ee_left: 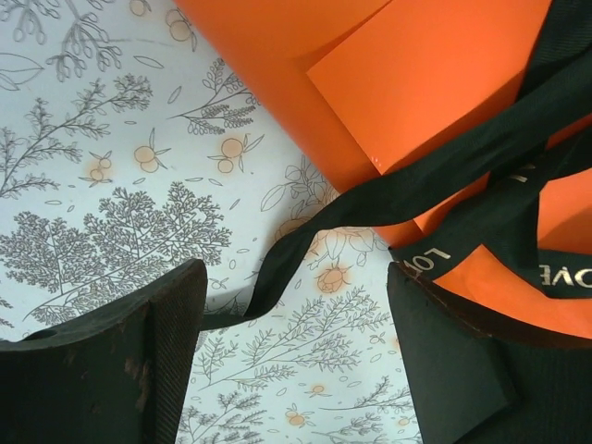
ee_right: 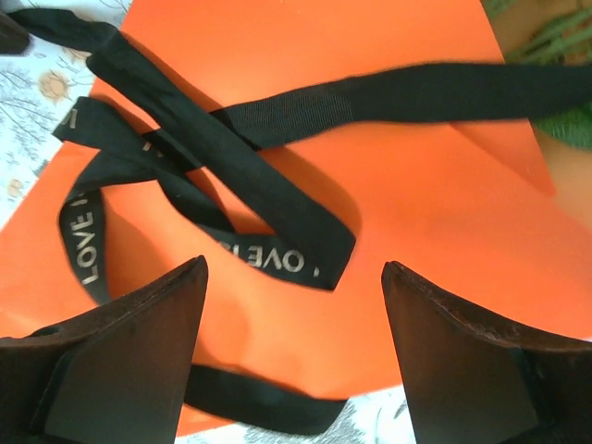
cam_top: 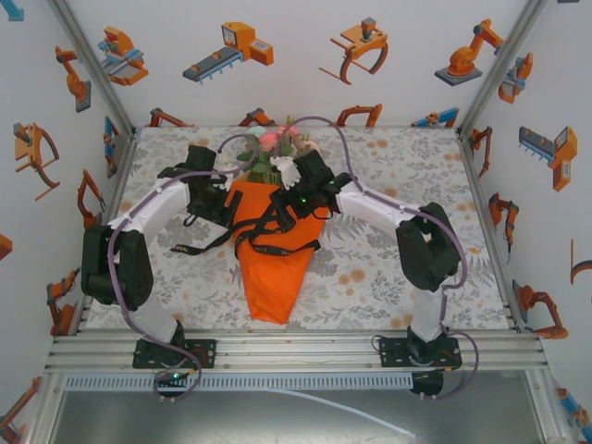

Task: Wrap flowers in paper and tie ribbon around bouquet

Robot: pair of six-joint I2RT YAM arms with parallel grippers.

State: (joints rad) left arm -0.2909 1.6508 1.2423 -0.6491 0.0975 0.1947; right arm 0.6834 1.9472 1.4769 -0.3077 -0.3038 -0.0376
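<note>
From where I stand, the bouquet (cam_top: 273, 245) lies flat in the middle of the table (cam_top: 416, 166). Its point is toward the arms, and the flowers (cam_top: 277, 143) spill out of the wide far end. The orange paper (cam_top: 271, 282) looks light and fairly stiff, so I'd expect it to spring open or crease if pinched hard. The blooms are delicate and best left alone.

The black ribbon (ee_right: 277, 213) is soft and limp and probably slides easily on the smooth paper. I'd say the place to take it is a loose tail lying off the cone, not the crossing itself.

The left tool (ee_left: 296, 305) stands wide open at the cone's left edge. One strand of ribbon runs across the cloth between its fingers, which are not pressed onto it. The right tool (ee_right: 294, 277) is also spread wide over the paper, short of the lettered tail, and holds nothing.

By my count there are one bouquet, one sheet of paper and two tools. The ribbon looks like a single length crossing itself into several strands. The blooms are too small to count.
</note>
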